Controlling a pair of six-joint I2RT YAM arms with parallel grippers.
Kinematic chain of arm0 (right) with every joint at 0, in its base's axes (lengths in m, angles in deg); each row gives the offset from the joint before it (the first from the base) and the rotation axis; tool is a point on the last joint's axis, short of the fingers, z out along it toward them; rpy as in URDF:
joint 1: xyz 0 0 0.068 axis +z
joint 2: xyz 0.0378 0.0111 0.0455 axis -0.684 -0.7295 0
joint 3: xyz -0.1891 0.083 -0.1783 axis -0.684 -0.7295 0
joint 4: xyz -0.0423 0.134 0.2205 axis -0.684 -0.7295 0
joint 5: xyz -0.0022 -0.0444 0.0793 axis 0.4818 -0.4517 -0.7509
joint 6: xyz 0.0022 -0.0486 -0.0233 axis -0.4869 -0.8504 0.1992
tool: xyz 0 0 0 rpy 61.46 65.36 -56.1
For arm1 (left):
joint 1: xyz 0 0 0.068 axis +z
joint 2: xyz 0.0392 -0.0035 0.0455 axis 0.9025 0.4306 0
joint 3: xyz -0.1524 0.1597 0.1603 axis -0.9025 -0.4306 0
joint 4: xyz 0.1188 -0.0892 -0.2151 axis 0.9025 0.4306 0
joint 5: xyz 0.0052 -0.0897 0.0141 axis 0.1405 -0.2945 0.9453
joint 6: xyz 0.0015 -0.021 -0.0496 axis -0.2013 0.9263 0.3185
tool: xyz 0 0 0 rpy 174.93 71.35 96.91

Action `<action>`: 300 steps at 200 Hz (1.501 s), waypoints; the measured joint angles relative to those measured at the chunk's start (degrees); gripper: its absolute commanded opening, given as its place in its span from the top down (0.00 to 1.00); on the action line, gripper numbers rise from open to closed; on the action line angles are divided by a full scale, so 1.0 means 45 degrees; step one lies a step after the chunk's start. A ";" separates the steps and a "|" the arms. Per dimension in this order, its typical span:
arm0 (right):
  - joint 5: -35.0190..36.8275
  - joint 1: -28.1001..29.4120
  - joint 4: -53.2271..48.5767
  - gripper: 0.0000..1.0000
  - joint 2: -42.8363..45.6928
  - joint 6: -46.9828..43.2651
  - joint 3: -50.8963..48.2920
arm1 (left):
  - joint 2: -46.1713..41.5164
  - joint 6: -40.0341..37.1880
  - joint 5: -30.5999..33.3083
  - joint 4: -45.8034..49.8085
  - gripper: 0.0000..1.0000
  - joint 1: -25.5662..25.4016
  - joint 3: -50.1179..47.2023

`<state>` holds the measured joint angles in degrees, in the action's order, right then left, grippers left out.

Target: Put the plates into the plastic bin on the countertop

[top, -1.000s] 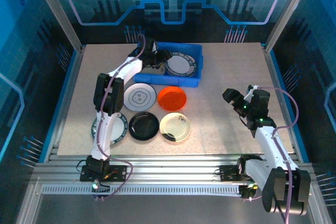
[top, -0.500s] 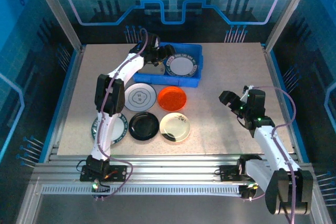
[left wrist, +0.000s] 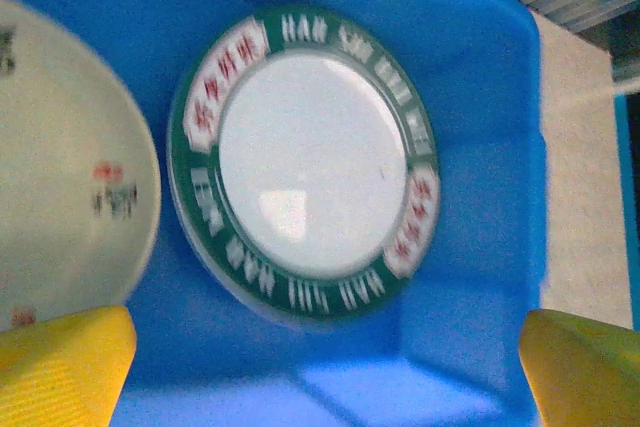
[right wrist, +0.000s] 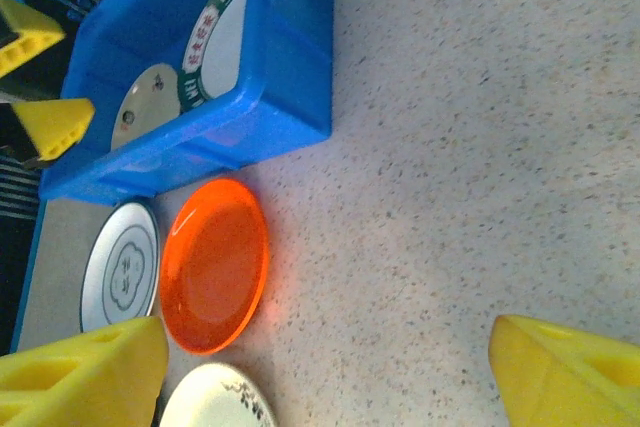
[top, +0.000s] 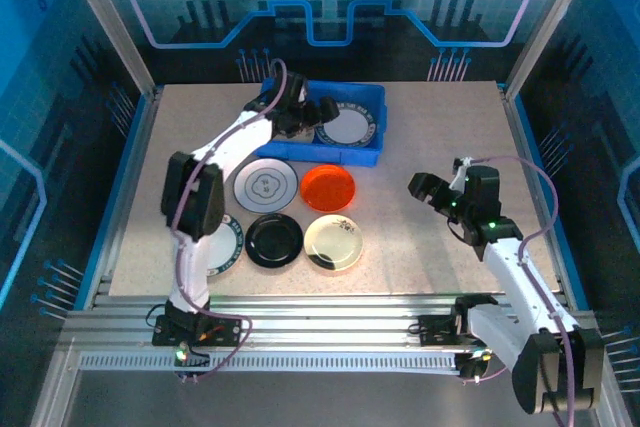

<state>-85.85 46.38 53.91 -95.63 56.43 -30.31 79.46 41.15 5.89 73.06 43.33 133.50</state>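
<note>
Top external view: the biggest thing I see is the countertop (top: pixel 440 137), beige and speckled. At its far side sits the plastic bin (top: pixel 376 99), bright blue.

Two plates lie flat inside the bin. The green-rimmed plate (top: pixel 346 125) is on the right side of it. The pale plate (left wrist: pixel 60 197) lies just beside that one on the left. I see both best through the left wrist camera.

Five more plates lie on the countertop in front of the bin. The grey-white plate (top: pixel 266 185) and the orange plate (top: pixel 330 187) sit side by side, near the bin's front wall. Closer to me are the black plate (top: pixel 274 240) and the cream plate (top: pixel 333 243). The teal-rimmed plate (top: pixel 226 245) is at the far left, partly under the left arm.

The left gripper (top: pixel 312 115) hangs over the bin, above the two plates. Its yellow fingers (left wrist: pixel 60 367) stand spread wide, and there is nothing between them.

The right gripper (top: pixel 430 192) hangs over bare countertop, to the right of the orange plate. Its fingers (right wrist: pixel 85 372) are spread apart too, and it holds nothing.
</note>
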 measured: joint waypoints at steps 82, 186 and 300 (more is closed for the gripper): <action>-0.0131 0.2555 -0.1088 0.27 -0.0160 -0.0452 0.0136 | -0.8670 0.0194 -0.1214 -0.2341 0.01 -0.1287 -0.9049; -0.0811 0.5401 -0.0063 0.73 -0.2463 0.0146 -0.0680 | -1.1827 0.1588 -0.1093 -0.1797 0.03 -0.3687 -1.3716; -0.1632 0.5712 0.1258 0.72 -0.5396 0.0612 -0.0675 | -1.0972 0.2550 -0.1098 -0.3104 0.04 -0.4265 -1.4226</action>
<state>-93.20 72.08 59.58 -119.92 59.18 -33.35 30.09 52.63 0.95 59.09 24.14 69.48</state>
